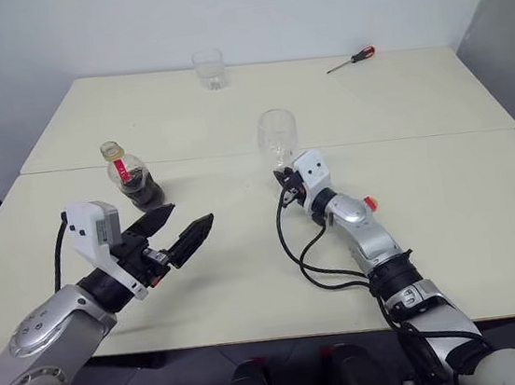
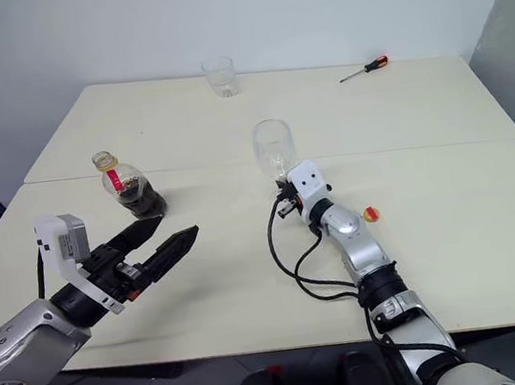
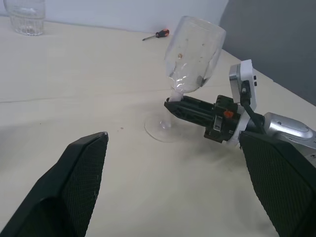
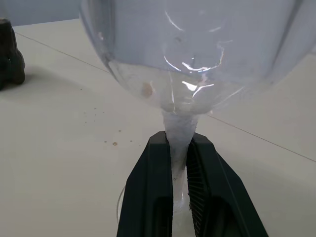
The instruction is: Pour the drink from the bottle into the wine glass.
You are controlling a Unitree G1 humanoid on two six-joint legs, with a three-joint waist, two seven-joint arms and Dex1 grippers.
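Pale cream tabletop (image 1: 444, 179) fills the scene, made of two slabs joined along a seam that runs across the middle, with a white wall behind.

At the left, the left gripper (image 1: 180, 232) hovers above the near slab, its two black fingers (image 1: 194, 236) spread wide apart with nothing between them. Just beyond its fingertips stands the bottle (image 1: 132, 178), upright near the seam, cap off and a red strip down its neck; the drink (image 1: 143, 192) fills its round lower body, dark and nearly black.

Toward the middle, the wine glass (image 1: 278, 135) stands with its foot on the tabletop and its bowl tilted a little in the left wrist view. The bowl holds no liquid. The right gripper (image 4: 178, 163) reaches in level from the near right, its fingers (image 4: 153, 187) pinching the thin stem just below the bowl.

At the far edge, a short clear tumbler (image 1: 210, 70) stands behind the wine glass and well apart from it. Farther right, a screwdriver (image 1: 351, 60) with a red handle lies flat near the back edge.
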